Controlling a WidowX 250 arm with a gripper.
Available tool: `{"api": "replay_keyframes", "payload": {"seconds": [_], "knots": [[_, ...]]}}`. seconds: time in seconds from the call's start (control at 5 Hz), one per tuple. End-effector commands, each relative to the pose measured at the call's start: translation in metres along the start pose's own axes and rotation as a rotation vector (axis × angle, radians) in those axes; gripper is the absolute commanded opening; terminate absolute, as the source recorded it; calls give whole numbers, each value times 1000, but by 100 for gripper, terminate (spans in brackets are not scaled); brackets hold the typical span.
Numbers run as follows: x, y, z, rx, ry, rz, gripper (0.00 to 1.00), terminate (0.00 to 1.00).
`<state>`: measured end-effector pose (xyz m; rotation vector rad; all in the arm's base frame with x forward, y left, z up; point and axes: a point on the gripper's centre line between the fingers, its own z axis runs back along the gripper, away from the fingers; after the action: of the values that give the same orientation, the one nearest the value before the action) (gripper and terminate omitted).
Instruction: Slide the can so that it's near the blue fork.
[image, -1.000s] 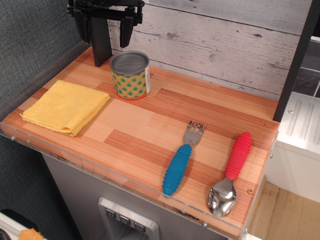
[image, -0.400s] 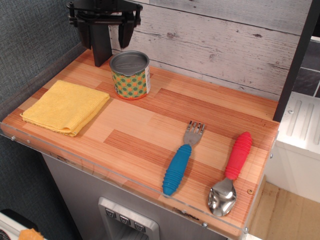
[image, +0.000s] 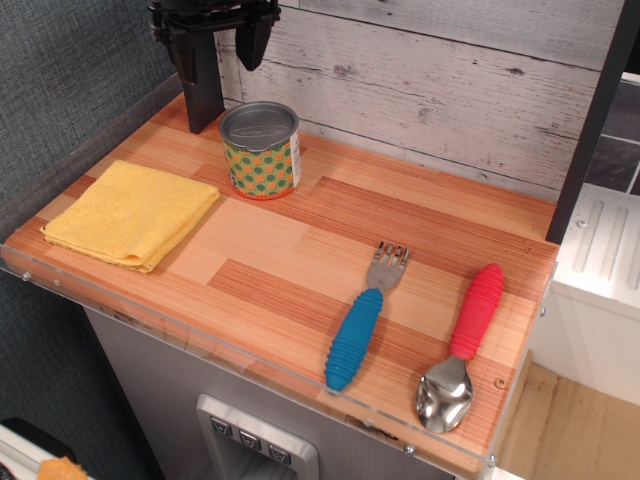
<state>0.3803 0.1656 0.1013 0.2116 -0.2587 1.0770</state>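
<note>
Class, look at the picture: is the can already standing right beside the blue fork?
No: the can stands near the back wall beside the yellow cloth, while the blue fork lies far off toward the front edge.

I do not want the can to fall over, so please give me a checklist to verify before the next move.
1. Can upright on the table: ok.
2. Gripper open, holding nothing: ok.
3. Gripper low enough to push the can: not ok, it is above and behind it.
4. Path from can to blue fork free: ok.
5. Yellow cloth and red spoon outside that path: ok.
6. Can weight: cannot tell.
</note>
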Motion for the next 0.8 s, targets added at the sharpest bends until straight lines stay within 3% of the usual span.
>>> {"api": "replay_keyframes", "payload": {"seconds": [0.0, 0.6], "knots": [[14, 1, -2, 48, -40, 150, 100, 0], [5, 1, -21, 29, -15, 195, 100, 0]]}}
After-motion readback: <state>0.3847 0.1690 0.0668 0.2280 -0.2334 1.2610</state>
